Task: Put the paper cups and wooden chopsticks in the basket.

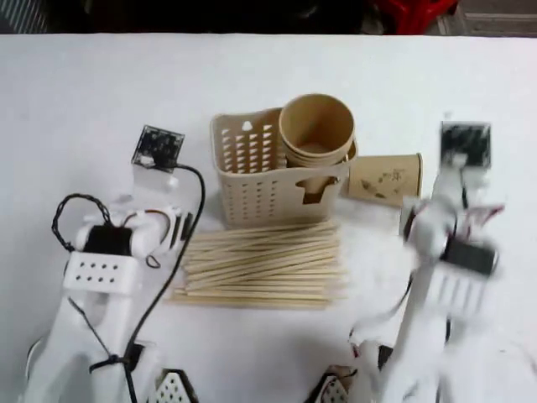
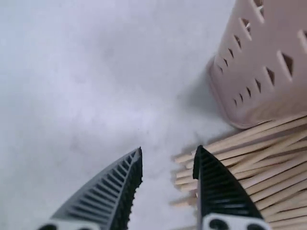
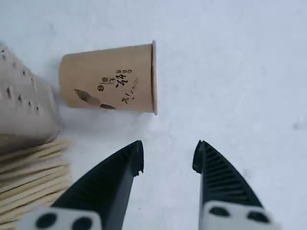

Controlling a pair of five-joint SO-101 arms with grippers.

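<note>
My left gripper (image 2: 169, 149) hangs open, jaws spread with a clear gap, low over the table (image 1: 84, 101) at the left end of the chopsticks (image 1: 260, 264). One finger (image 2: 218, 187) sits over the stick ends and the other over bare white surface. Whether it touches the sticks, I cannot tell. Nothing is held.

The chopsticks lie in a loose flat pile on the table, running left to right, just on the near side of the basket (image 1: 252, 197). The farthest sticks lie right against its foot.

The basket stands upright in the middle, and the stacked cups (image 1: 316, 126) stand upright in its right part, mouths up, rising above the rim.

Over on the right, my right gripper (image 3: 169, 143) is open too, empty, jaws apart above bare table. Just beyond its tips, on the far side, the loose cup (image 3: 108, 79) lies on its side. Its base points left toward the basket, its mouth faces right. It rests on the table just beside the basket's right wall, outside it, and clear of my fingers.
</note>
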